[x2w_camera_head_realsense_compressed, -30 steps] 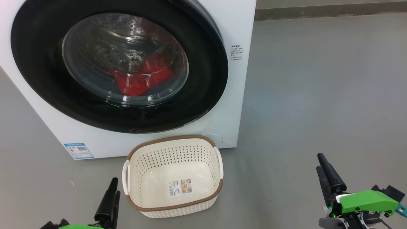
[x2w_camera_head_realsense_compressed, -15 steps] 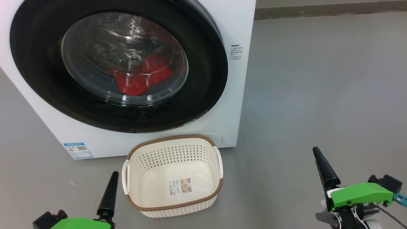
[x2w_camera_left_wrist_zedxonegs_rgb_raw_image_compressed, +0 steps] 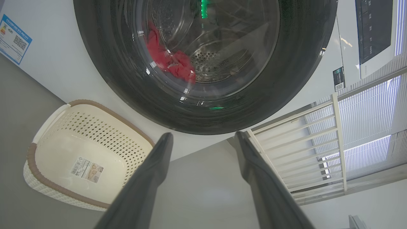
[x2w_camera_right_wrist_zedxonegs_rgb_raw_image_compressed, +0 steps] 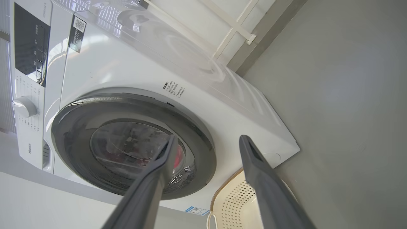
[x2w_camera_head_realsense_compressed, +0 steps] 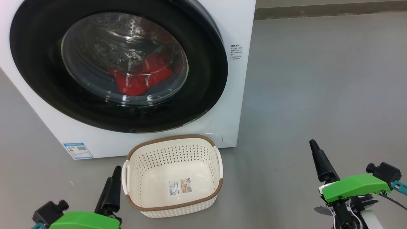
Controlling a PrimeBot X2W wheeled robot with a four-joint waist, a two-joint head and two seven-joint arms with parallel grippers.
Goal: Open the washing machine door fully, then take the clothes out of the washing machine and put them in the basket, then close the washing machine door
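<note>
- Head view: bare grey floor [x2w_camera_head_realsense_compressed: 318, 79]. The washing machine [x2w_camera_head_realsense_compressed: 237, 95] stands on it, its top cut off. The washing machine door [x2w_camera_head_realsense_compressed: 38, 73] is shut, with the clothes [x2w_camera_head_realsense_compressed: 140, 78] behind the glass. The basket [x2w_camera_head_realsense_compressed: 173, 139] sits just before the machine. The left gripper [x2w_camera_head_realsense_compressed: 113, 174] is beside the basket and the right gripper [x2w_camera_head_realsense_compressed: 314, 148] is well apart from it. Finger spread is unclear here.
- Left wrist view: the left fingers [x2w_camera_left_wrist_zedxonegs_rgb_raw_image_compressed: 152, 171] are spread wide and empty. A white railing [x2w_camera_left_wrist_zedxonegs_rgb_raw_image_compressed: 302, 133] and the control panel [x2w_camera_left_wrist_zedxonegs_rgb_raw_image_compressed: 375, 31] show.
- Right wrist view: the right fingers [x2w_camera_right_wrist_zedxonegs_rgb_raw_image_compressed: 254, 165] are spread wide and empty. The dial [x2w_camera_right_wrist_zedxonegs_rgb_raw_image_compressed: 24, 106] is visible. The clothes are blurred by glare, and the basket is cut off at the edge.
</note>
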